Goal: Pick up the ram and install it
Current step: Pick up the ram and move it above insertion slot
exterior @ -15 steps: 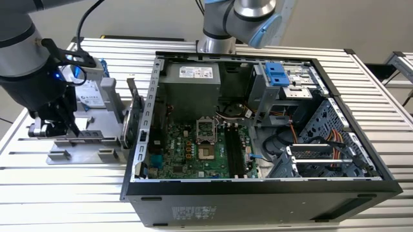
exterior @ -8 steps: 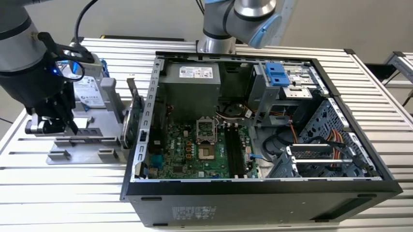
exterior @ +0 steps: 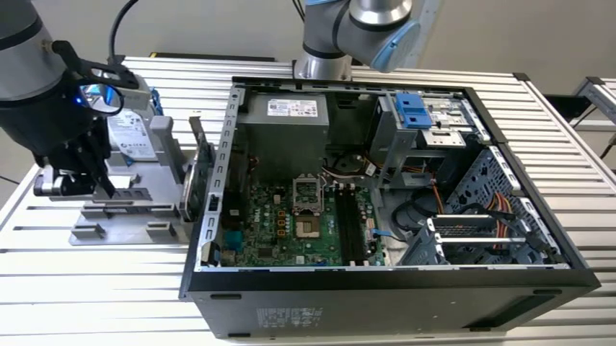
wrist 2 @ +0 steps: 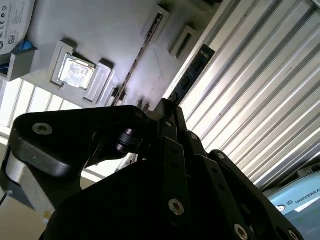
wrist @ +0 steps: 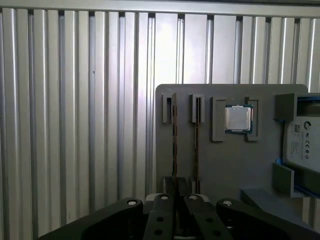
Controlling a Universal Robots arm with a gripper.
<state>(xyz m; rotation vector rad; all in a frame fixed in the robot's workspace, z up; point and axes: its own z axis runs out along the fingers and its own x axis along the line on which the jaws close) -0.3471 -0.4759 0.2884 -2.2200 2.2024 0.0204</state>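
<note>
The ram (wrist: 174,145) is a thin stick seen edge-on, running along the grey parts fixture (wrist: 220,165) straight into my fingertips. In the second wrist view the ram (wrist 2: 192,75) looks dark and sits off its slot bracket, beside the fixture's edge. My gripper (wrist: 177,186) has its fingers drawn close together on the stick's middle. In the exterior view my gripper (exterior: 101,189) hangs just above the fixture (exterior: 115,234), to the left of the open computer case (exterior: 385,288). The black memory slots (exterior: 351,227) lie on the motherboard inside the case.
A second thin stick (wrist: 196,145) stands in the neighbouring slot. A processor chip (wrist: 238,119) and a hard drive (wrist: 305,140) rest on the same fixture. An upright green card (exterior: 198,180) stands between fixture and case. Another arm's base (exterior: 361,29) is behind the case.
</note>
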